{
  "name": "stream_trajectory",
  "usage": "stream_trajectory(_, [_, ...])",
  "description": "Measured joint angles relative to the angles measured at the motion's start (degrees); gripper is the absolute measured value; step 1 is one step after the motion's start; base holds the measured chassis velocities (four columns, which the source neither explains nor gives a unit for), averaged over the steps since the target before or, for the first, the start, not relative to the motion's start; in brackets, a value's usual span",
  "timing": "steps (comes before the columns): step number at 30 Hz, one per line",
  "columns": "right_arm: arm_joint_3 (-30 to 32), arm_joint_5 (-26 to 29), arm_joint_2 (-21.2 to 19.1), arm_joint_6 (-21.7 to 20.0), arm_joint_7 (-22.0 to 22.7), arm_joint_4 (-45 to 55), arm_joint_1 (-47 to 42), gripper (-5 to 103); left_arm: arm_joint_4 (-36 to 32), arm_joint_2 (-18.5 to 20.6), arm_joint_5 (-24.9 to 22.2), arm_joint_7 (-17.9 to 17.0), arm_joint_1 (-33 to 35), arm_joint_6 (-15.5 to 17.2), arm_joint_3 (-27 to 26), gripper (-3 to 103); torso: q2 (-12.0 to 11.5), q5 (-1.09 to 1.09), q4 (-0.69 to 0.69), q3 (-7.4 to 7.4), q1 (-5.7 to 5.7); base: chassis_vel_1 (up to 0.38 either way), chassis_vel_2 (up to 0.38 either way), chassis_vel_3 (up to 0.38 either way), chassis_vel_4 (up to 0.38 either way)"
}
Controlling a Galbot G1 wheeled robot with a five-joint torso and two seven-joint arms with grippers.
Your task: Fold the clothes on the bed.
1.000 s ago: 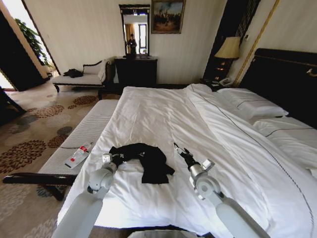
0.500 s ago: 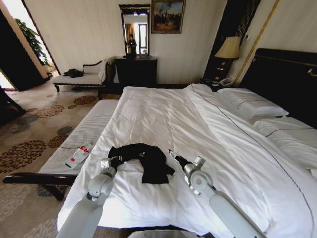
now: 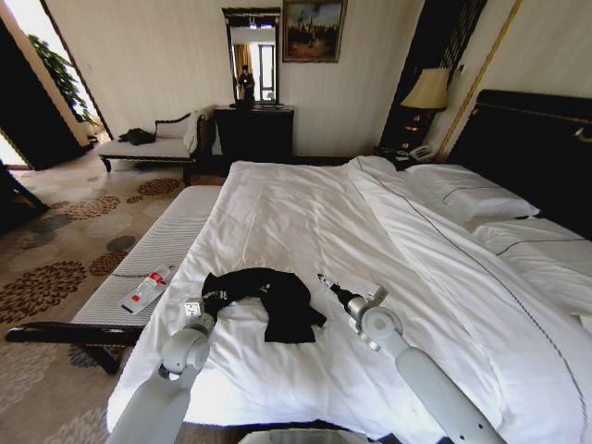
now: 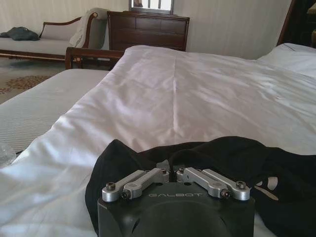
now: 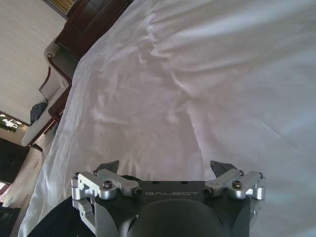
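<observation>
1. T-shirt (image 3: 270,298), black and crumpled, is pinched at its left edge by my closed left gripper (image 3: 209,302).
2. My right gripper (image 3: 327,283) hovers beside the shirt, fingers spread wide, holding nothing.
3. Shirt lies near the bed's (image 3: 305,213) foot; spreading stage, I judge; right must grasp opposite edge.

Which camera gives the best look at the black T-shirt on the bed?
The head view: the whole crumpled T-shirt lies between both claws. The left wrist view shows only its near folds; the right wrist view catches a dark sliver.
</observation>
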Motion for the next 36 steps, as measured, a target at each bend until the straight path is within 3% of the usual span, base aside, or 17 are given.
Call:
stream_trajectory(11, [-1.77,-1.63,2.7,-0.3,-0.53,-1.88,0.29,100,2.09,0.2,0.36,0.0,-0.18,-0.59,0.14,1,0.0,0.0,0.0,0.0,0.0,0.0,0.0,0.0,0.0])
stream_trajectory(14, [-2.37,-3.87,3.99,-0.66,-0.52,-3.66,1.07,100,4.96,0.52,0.9,1.42,-0.59,-3.68,0.13,1,0.0,-0.01,-0.01,0.0,0.0,0.0,0.0,0.0,0.0])
stream_trajectory(18, [-1.62,-5.06,6.15,-1.11,0.62,-3.86,1.39,100,6.52,1.78,0.2,2.18,-0.19,-5.36,0.24,1,0.0,0.0,-0.01,0.01,0.01,0.0,0.0,0.0,0.0])
stream_trajectory(32, [3.44,-5.96,7.57,-2.59,1.98,1.64,-3.11,103,4.79,3.85,-4.07,0.98,1.22,-5.17,-2.92,1,0.0,0.0,-0.01,0.0,0.01,0.0,0.0,0.0,0.0])
stream_trajectory(36, [2.21,-5.48,8.13,-3.23,5.29,5.12,-4.34,96,3.8,3.66,-3.92,0.87,2.73,-5.15,-3.93,1,0.0,0.0,0.01,0.0,0.0,0.0,0.0,0.0,0.0])
